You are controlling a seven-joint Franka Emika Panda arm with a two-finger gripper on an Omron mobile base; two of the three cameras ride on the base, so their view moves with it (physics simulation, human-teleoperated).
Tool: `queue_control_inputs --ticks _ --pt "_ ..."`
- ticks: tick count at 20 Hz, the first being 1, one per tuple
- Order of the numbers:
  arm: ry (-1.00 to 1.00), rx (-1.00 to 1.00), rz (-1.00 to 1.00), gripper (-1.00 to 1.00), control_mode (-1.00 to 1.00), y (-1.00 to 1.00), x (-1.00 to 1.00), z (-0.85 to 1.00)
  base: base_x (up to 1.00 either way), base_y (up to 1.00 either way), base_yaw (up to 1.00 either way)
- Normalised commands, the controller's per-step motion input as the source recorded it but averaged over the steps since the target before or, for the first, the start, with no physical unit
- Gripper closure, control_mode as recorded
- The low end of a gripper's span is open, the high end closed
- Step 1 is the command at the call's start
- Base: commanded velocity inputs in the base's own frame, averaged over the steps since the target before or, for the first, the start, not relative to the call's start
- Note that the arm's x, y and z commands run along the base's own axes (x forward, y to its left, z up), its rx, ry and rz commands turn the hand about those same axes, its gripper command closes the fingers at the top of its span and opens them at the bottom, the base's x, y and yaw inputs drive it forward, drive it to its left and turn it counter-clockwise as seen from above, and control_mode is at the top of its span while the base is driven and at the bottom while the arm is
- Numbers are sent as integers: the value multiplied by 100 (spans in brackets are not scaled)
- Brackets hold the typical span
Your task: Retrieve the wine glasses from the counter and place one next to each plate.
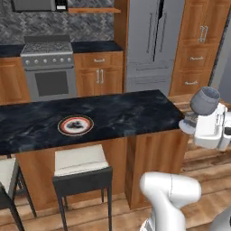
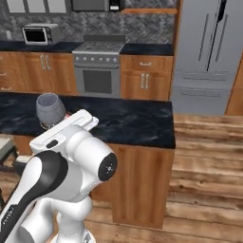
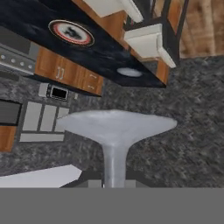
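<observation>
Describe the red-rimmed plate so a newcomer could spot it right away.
Find the long black-topped island with wooden sides, in front of the stove. The red-rimmed plate lies flat near its front edge above the stool, round, white, with a dark centre pattern.

Black-topped wooden island (image 1: 135,113) in foreground, two cushioned stools (image 1: 83,169) tucked against its near side. Behind it, steel range (image 1: 48,67) set between wooden cabinets; grey refrigerator (image 1: 151,45) to its right. Toaster oven (image 2: 40,33) on far worktop, left of range.
</observation>
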Motion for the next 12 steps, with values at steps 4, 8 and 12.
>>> queue_control_inputs --ticks 4,8,12 --pt "0 0 0 100 100 0 0 0 -46 99 -31" --pt "0 0 0 100 100 0 0 0 -32 80 -3" --pt "0 0 0 100 100 0 0 0 20 25 2"
